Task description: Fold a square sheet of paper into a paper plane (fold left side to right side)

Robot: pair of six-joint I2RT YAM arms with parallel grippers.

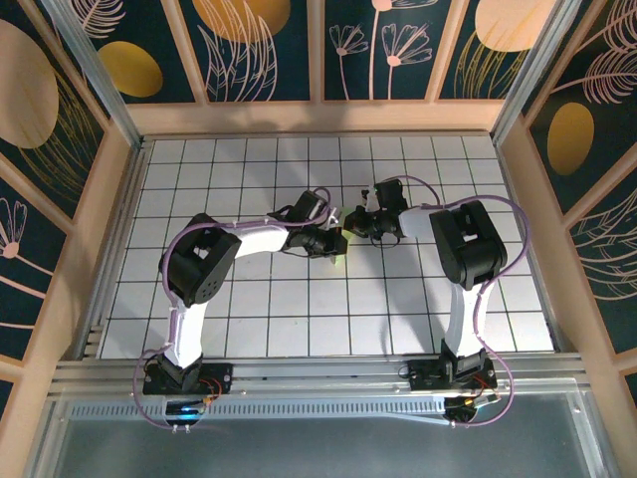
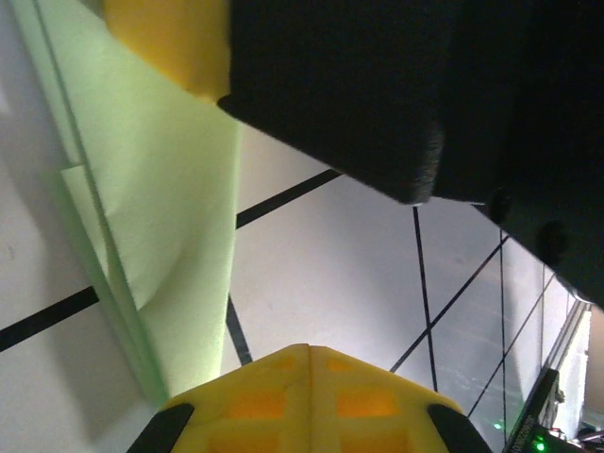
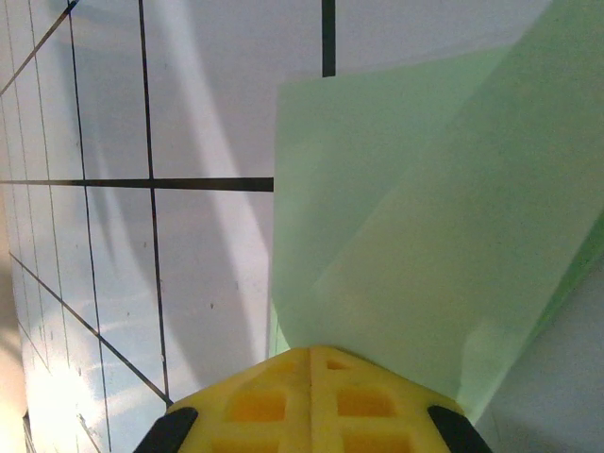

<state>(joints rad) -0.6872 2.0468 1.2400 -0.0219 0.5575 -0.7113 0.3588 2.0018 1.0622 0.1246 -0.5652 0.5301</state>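
- Fingers of the left hand (image 2: 310, 368) are closed on nothing, tip just beside the folded pale-green paper (image 2: 160, 189) on the worktop (image 2: 330, 283).
- Right hand (image 3: 311, 373), also closed, sits on the paper's layered edge; pinching or pressing, I cannot tell.
- Likely step: setting a crease. Next, press along the fold without dragging the sheet.
- From above, both hands cover the paper; its outline is hidden.

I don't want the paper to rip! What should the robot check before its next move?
1. Right gripper shut on the green paper: ok.
2. Left gripper shut: ok; gripping paper: cannot tell.
3. Folded layers overlapping: ok.
4. Paper smooth: not ok, a buckle shows in the left wrist view.
5. Grippers clear of each other: cannot tell, close together in the top view.
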